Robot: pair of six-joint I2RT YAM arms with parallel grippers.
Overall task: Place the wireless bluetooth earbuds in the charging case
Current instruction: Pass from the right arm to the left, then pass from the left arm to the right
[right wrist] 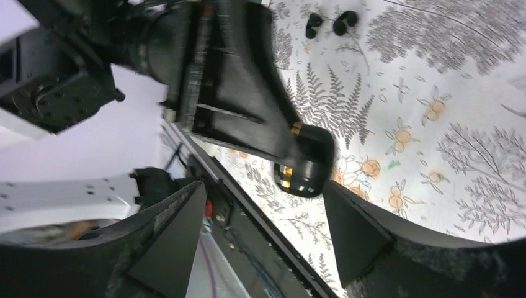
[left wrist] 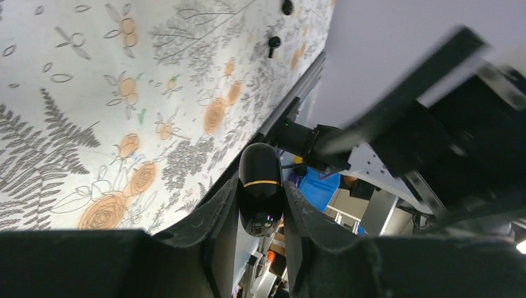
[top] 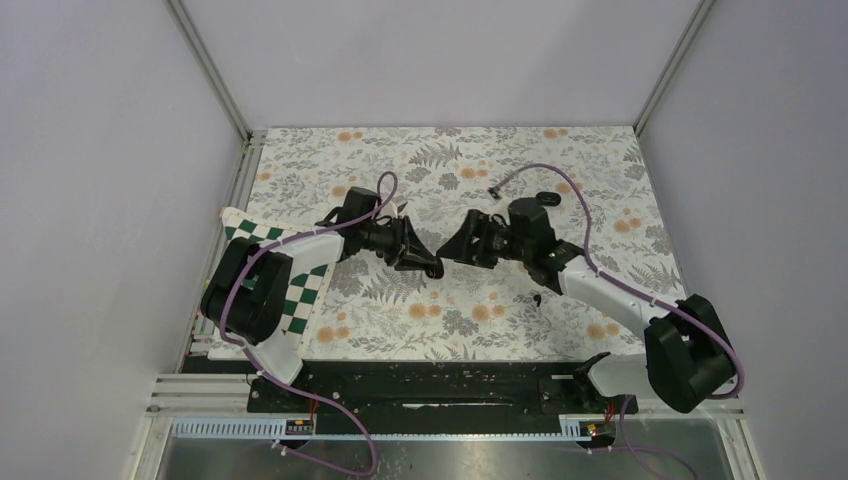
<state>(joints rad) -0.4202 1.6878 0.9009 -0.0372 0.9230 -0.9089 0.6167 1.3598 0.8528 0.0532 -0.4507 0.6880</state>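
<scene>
Clamped between the left gripper's (left wrist: 262, 190) black fingers (left wrist: 224, 217), one glossy black pebble-shaped charging case (left wrist: 260, 162) with a gold seam hangs over the floral table mat (left wrist: 93, 93). The right gripper (right wrist: 262, 186) faces it, spread wide and empty. Two tiny black earbuds (right wrist: 312, 23) lie together on the mat. The left arm (top: 290, 275) and right arm (top: 610, 293) bend inward, tips meeting mid-table.

The charging case (left wrist: 261, 180), a glossy black pebble ringed by a thin gold line, sits pinched in my left gripper (left wrist: 261, 202). It is held in the air above the floral cloth (left wrist: 93, 93), with its rounded end poking out past the tips. The wireless bluetooth earbuds (right wrist: 343, 22), two tiny black buds, lie close together on the cloth, outside the case and well apart from it. From my left wrist they show only as small dark dots.
</scene>
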